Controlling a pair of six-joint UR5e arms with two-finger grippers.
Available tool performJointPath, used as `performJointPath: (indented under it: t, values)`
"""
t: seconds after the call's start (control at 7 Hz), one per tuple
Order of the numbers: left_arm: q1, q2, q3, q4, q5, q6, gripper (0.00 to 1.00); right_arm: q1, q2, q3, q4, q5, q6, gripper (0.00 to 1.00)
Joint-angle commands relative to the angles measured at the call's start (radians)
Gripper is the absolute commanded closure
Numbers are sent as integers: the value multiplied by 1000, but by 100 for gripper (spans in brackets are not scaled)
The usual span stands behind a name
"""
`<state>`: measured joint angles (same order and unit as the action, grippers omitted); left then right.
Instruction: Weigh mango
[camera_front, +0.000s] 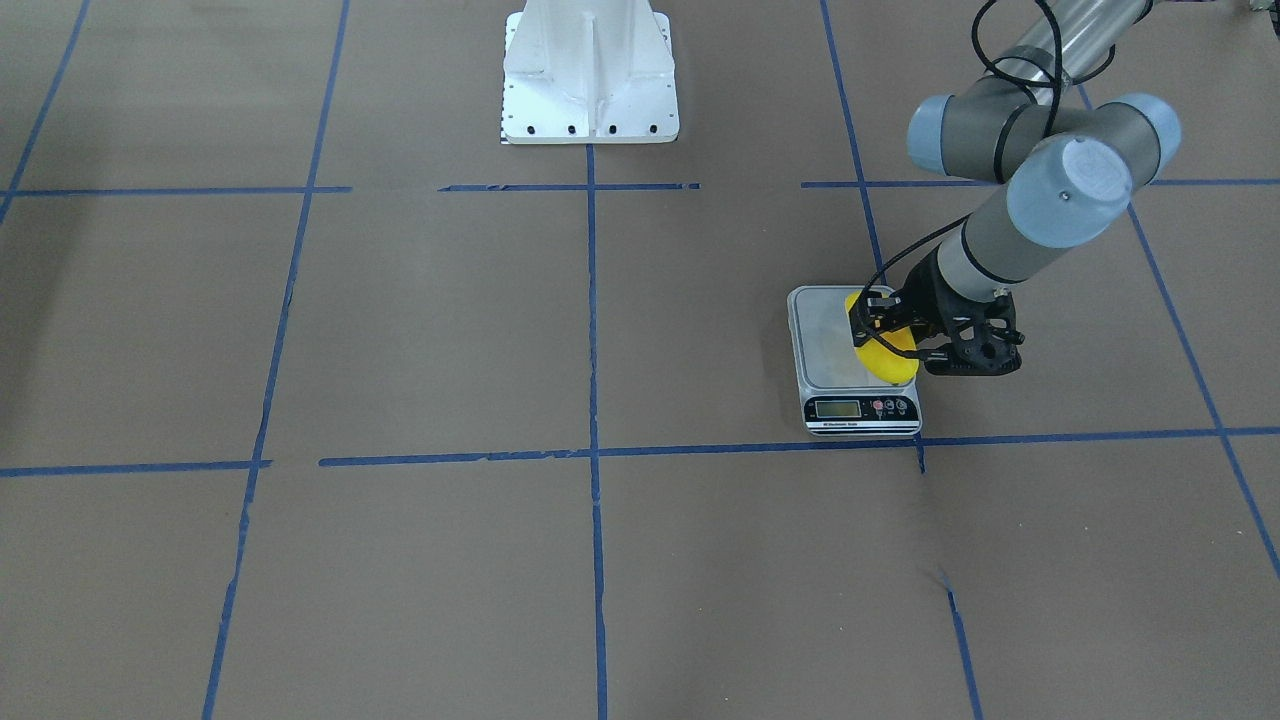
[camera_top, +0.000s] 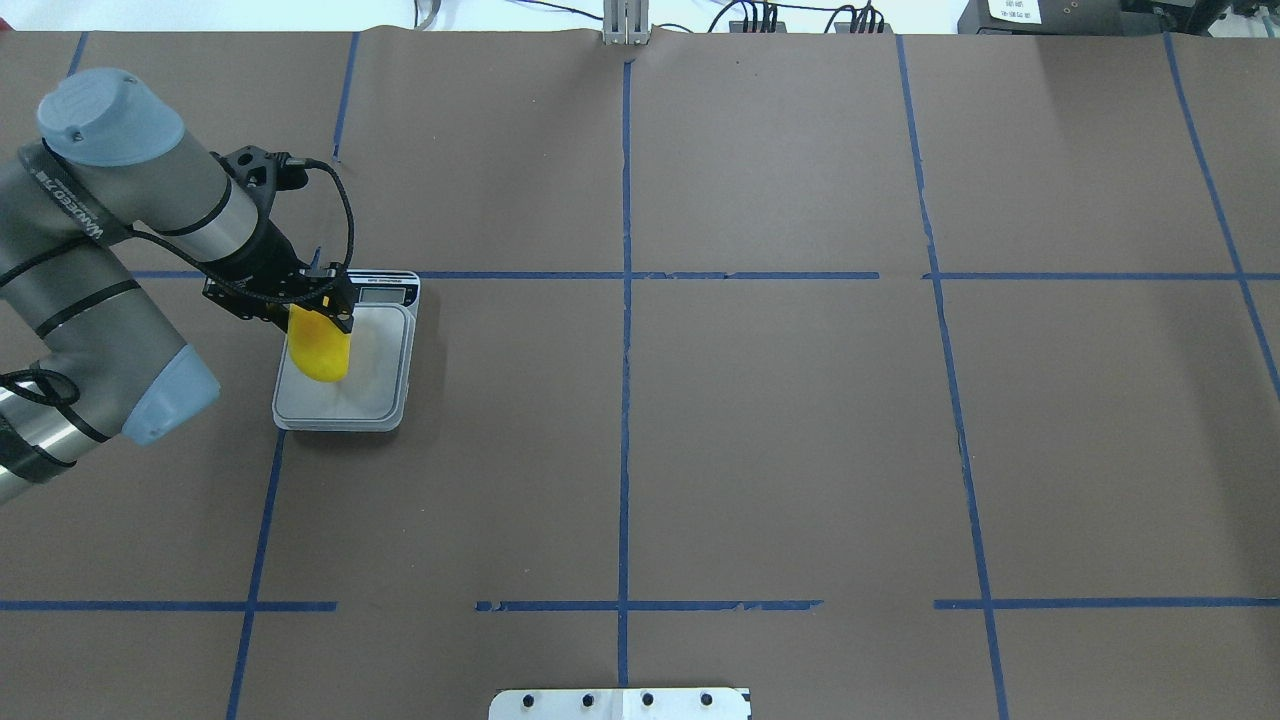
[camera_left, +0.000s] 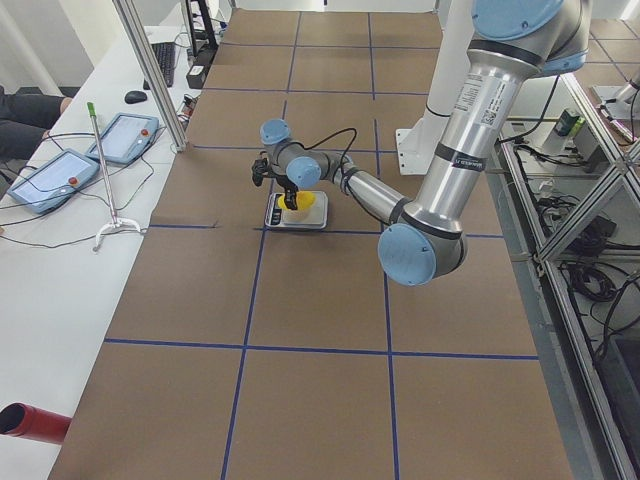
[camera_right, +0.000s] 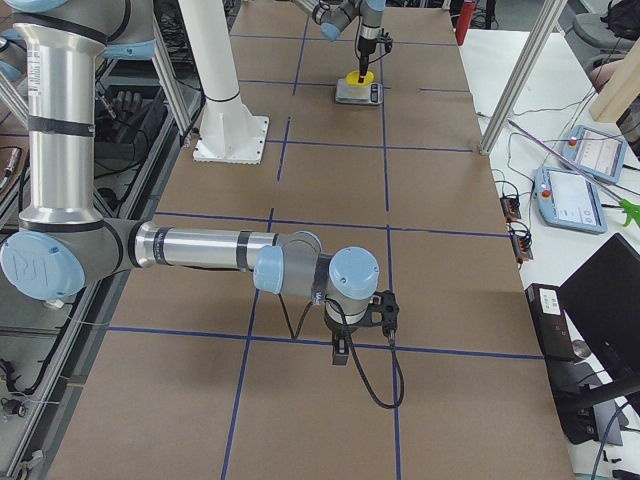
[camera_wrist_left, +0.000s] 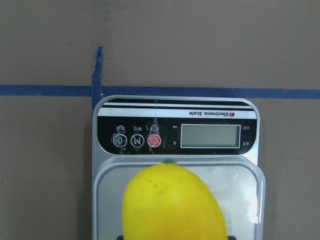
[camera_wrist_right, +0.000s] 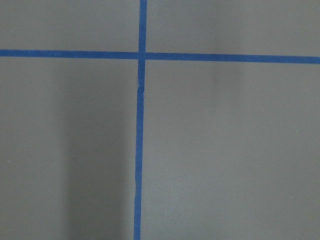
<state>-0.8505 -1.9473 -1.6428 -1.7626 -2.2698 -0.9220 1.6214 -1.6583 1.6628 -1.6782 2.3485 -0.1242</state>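
Left pincer (camera_top: 318, 310) tight on the mango (camera_top: 321, 355), over the scale (camera_top: 385, 385).

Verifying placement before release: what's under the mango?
The scale's platform is under the mango, which the left gripper grips. The display is uncovered, with no digits readable. The mango hides its own underside, so contact with the platform cannot be confirmed.

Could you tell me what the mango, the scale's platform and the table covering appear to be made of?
The mango: smooth, glossy yellow skin, possibly plastic or real fruit. The scale's platform: dull silver sheen, likely metal. The table covering: matte brown sheet, slightly wrinkled, probably paper.
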Motion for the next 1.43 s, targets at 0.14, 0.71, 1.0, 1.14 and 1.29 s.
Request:
performJointPath:
  t: [0.14, 0.71, 1.0, 1.14, 1.29]
  values:
    - [-7, 5, -24, 2, 4, -3, 0, 0, 0, 0, 0, 0, 0, 0]
    - [-311, 214, -147, 15, -10, 365, 0, 0, 0, 0, 0, 0, 0, 0]
    - [-564, 304, -111, 129, -49, 769, 0, 0, 0, 0, 0, 0, 0, 0]
    - [-682, 294, -73, 270, -48, 990, 0, 0, 0, 0, 0, 0, 0, 0]
    - [-779, 294, -25, 294, -48, 1087, 0, 0, 0, 0, 0, 0, 2, 0]
